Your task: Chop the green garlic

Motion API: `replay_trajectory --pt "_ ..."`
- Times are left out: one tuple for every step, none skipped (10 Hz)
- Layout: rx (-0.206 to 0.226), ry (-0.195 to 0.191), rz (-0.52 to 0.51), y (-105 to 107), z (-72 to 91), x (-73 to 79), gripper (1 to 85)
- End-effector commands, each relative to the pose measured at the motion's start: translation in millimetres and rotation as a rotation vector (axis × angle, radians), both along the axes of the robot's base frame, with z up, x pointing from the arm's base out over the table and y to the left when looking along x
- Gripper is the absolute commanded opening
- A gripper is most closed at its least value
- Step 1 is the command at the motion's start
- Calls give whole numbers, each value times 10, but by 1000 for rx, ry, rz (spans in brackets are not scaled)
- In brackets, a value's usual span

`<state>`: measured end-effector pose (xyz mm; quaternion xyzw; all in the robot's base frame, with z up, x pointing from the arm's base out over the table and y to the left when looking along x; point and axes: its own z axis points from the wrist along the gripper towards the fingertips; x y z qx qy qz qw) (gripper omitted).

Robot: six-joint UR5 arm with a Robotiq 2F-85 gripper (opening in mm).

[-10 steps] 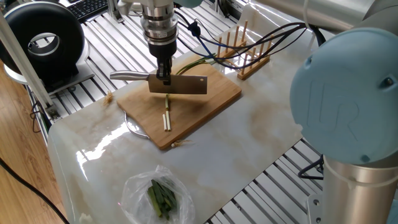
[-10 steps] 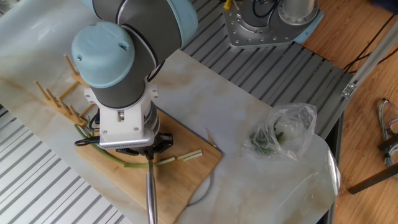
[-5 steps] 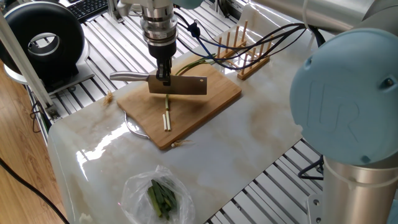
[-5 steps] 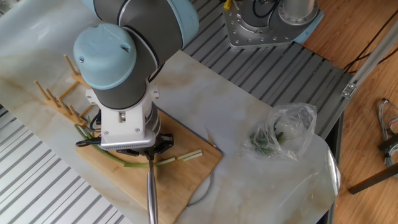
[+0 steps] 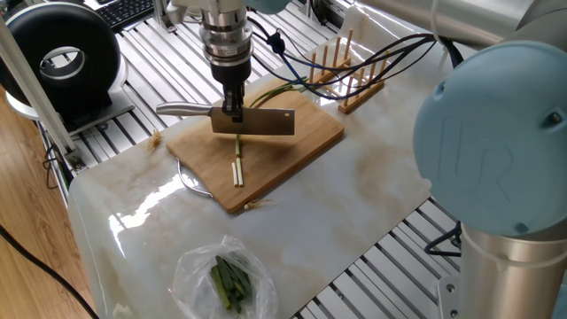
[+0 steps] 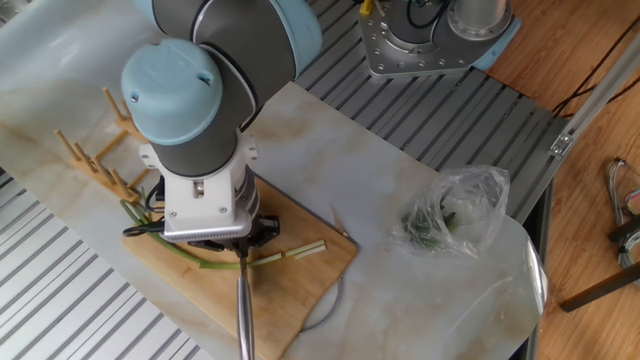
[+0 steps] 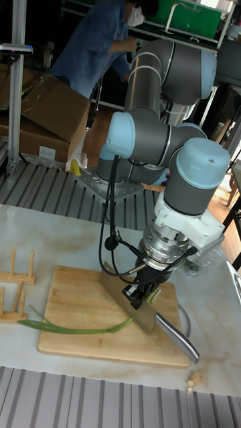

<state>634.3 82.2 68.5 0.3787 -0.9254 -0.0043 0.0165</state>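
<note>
The bamboo cutting board [image 5: 292,146] lies on the marble table [image 5: 372,204]. My gripper [image 5: 233,112] clamps tight on the cleaver [image 5: 257,122], its blade across the green garlic [image 7: 73,328], cut sticks [image 5: 237,168] just beside.

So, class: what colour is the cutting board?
Light tan bamboo cutting board, clearest in one fixed view.

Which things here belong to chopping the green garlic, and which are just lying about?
Job in hand:
green garlic
knife
gripper, shut on the knife
cutting board

Lying about:
bag of dark leaves
wooden rack
</note>
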Motion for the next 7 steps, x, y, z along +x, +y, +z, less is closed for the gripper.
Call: replay_trajectory --pt "10 -1 -6 26 5 4 13" --pt "9 -1 -6 23 5 3 13" --pt "10 -1 -8 27 4 3 13" --pt "16 -1 -9 51 2 0 13" --pt "16 -1 -12 61 -5 -4 13" --pt "16 -3 -14 65 -9 -1 13" --pt "15 -1 -14 64 -10 -6 13"
